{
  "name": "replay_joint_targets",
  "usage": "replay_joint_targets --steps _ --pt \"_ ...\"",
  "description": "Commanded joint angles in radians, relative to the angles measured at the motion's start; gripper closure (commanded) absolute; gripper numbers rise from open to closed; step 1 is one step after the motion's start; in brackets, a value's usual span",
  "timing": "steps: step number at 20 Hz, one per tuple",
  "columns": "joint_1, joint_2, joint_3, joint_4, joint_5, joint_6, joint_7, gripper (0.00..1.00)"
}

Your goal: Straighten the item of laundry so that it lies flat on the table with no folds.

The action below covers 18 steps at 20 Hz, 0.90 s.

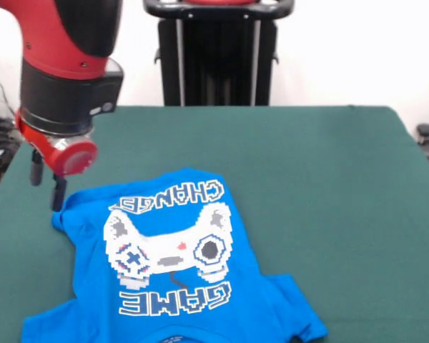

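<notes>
lab | red robot arm (64, 64) at green felt table (322, 179) | bare white wall (357, 50)

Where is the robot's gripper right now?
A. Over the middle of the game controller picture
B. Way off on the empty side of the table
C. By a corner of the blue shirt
C: the gripper hangs at the corner of the T-shirt far from the collar.
</notes>
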<state>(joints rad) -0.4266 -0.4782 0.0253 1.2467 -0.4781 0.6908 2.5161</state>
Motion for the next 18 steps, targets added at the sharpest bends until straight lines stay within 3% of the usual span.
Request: replay_joint_targets --steps 1,18 --pt "-0.011 0.062 0.131 0.168 -0.057 -0.056 -0.237 0.00" --pt "-0.098 0.059 0.232 0.263 -0.029 -0.196 -0.186 0.00"
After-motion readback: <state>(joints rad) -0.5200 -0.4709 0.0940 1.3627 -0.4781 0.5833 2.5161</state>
